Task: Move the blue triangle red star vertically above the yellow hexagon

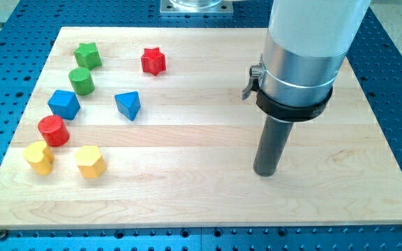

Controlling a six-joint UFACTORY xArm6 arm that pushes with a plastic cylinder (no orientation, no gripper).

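The blue triangle lies on the wooden board left of centre. The red star lies above it, near the view's top. The yellow hexagon lies below and left of the triangle, near the view's bottom left. My tip rests on the board well to the right of all blocks, touching none.
On the left of the board are a green star, a green cylinder, a blue cube, a red cylinder and a second yellow block. A blue perforated table surrounds the board.
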